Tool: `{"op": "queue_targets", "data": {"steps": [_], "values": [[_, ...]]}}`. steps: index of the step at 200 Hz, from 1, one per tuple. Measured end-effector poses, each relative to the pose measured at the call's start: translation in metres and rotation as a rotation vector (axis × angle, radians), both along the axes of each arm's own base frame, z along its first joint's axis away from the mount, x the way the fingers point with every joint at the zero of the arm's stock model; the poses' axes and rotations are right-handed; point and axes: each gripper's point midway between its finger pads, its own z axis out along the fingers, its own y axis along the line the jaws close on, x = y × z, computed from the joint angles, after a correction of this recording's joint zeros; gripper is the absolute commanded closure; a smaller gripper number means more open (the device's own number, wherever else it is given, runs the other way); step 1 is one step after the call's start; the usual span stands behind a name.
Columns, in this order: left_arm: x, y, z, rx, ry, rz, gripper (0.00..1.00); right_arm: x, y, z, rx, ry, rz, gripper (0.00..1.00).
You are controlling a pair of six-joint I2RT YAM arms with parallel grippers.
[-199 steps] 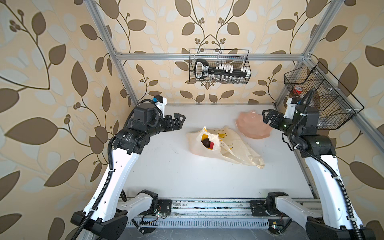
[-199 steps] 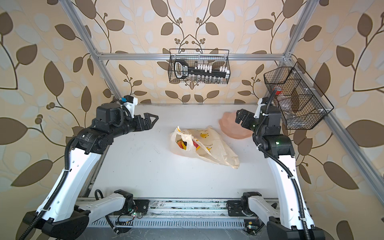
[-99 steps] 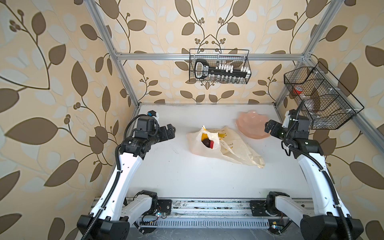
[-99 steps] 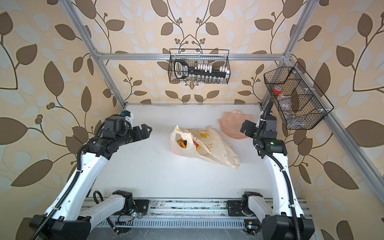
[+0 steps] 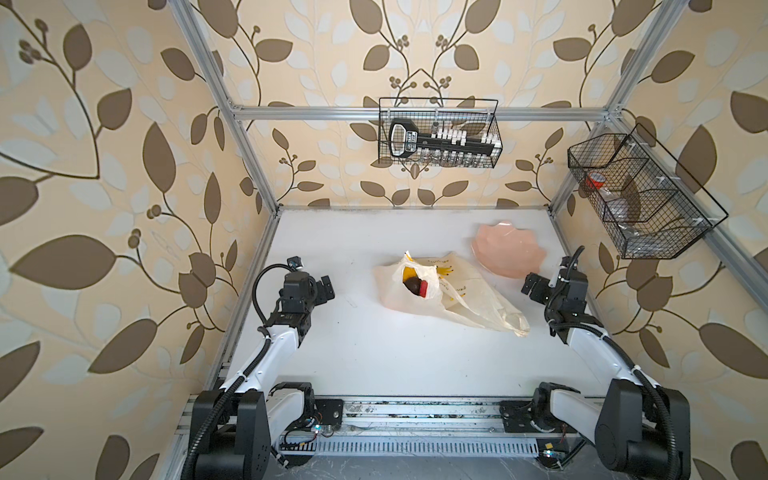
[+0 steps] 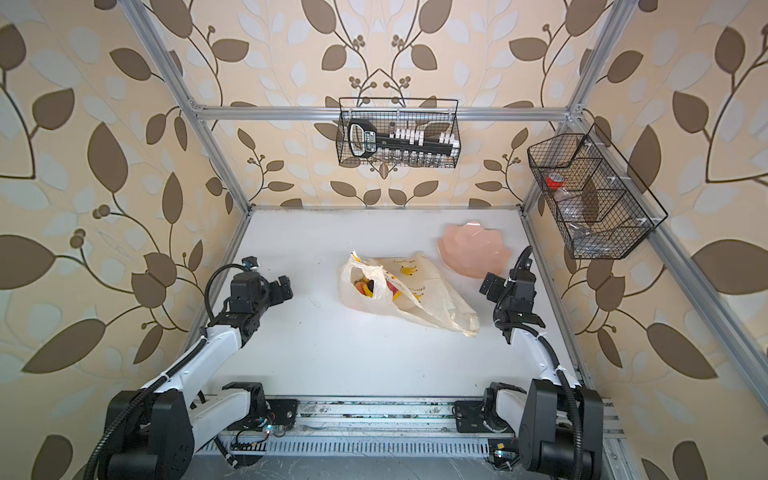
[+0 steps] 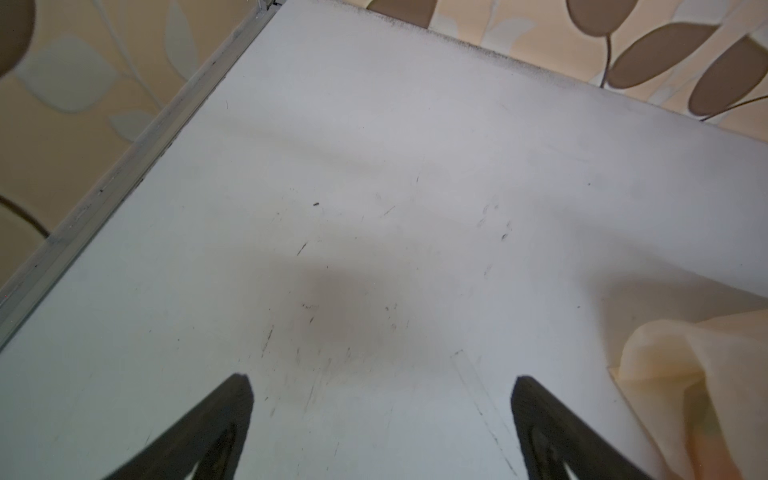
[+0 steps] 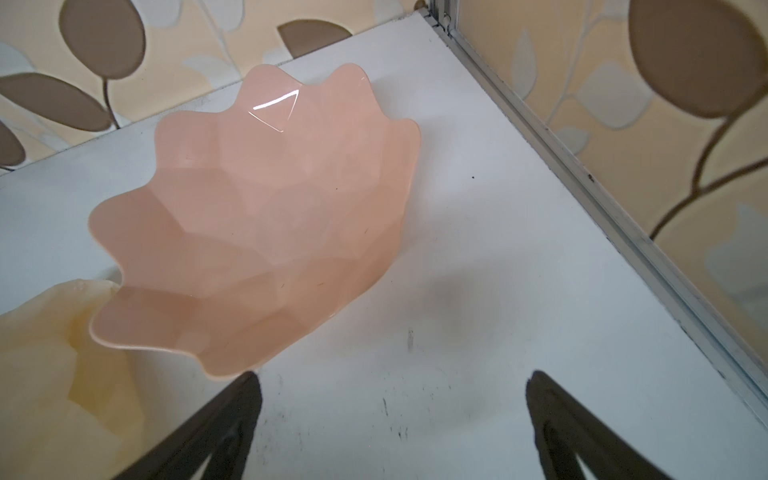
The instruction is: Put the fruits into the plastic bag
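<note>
The plastic bag (image 5: 478, 303) (image 6: 432, 299) lies crumpled mid-table, cream with banana prints, its mouth turned toward the left. Inside the mouth sit the fruits (image 5: 415, 284) (image 6: 365, 286): a dark piece, something red and something yellow show. My left gripper (image 5: 326, 289) (image 6: 284, 287) hangs low over bare table well left of the bag, open and empty. In the left wrist view the left gripper (image 7: 380, 378) has the bag's edge (image 7: 685, 374) off to one side. My right gripper (image 5: 534, 286) (image 6: 490, 286) (image 8: 395, 376) is open and empty, just right of the bag.
A pale pink wavy-edged plate (image 5: 509, 253) (image 6: 473, 251) (image 8: 266, 216) stands empty at the back right, close to the right gripper. One wire basket (image 5: 438, 133) hangs on the back wall and another wire basket (image 5: 640, 195) on the right wall. Metal frame rails border the table.
Both arms have come down and drawn back toward the front of the table. Their jaws stayed open. The bag and plate have not moved.
</note>
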Motion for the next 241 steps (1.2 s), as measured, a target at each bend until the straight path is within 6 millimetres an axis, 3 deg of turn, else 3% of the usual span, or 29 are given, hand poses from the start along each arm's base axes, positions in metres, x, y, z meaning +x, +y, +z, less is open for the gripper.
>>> {"op": "queue_targets", "data": {"steps": [23, 60, 72, 101, 113, 159, 241], "values": [[0.0, 0.0, -0.017, 0.042, -0.009, -0.029, 0.01, 0.008, 0.008, 0.002, -0.044, -0.076, 0.022, 0.0], [0.02, -0.006, -0.021, 0.066, -0.082, -0.084, 0.01, 0.021, 0.057, 0.002, -0.136, -0.181, 0.179, 0.0], [0.028, -0.011, -0.025, 0.063, -0.099, -0.114, 0.01, 0.017, 0.063, -0.005, -0.157, -0.2, 0.201, 0.0], [0.038, -0.02, -0.05, 0.048, -0.077, -0.174, 0.01, 0.002, 0.057, -0.031, -0.178, -0.194, 0.184, 0.0], [0.036, -0.023, -0.059, 0.042, -0.047, -0.192, 0.01, 0.002, 0.057, -0.032, -0.186, -0.194, 0.182, 0.0], [0.059, -0.026, -0.038, 0.045, -0.093, -0.214, 0.01, 0.007, 0.057, -0.011, -0.22, -0.271, 0.157, 0.0], [0.058, -0.027, -0.04, 0.042, -0.084, -0.219, 0.01, 0.008, 0.054, -0.008, -0.233, -0.283, 0.142, 0.0]]}}
